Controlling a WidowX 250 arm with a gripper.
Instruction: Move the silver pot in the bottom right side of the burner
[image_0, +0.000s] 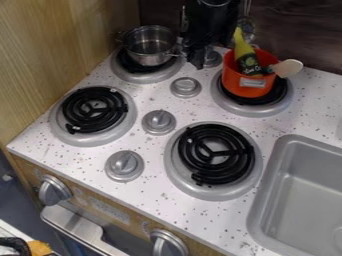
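- Silver metal pot, upright on the upper-left burner, its right handle close to the gripper; contact between them cannot be made out.
- Black gripper hangs down at the pot's right; whether it is open or closed cannot be told.
- Red-orange pot sits on the upper-right burner, holding a yellow-green bottle and a pale-ended utensil that leans right.
- Lower-left burner and lower-right burner have black coils.
- Grey sink is set into the speckled white worktop, right of the lower-right burner.
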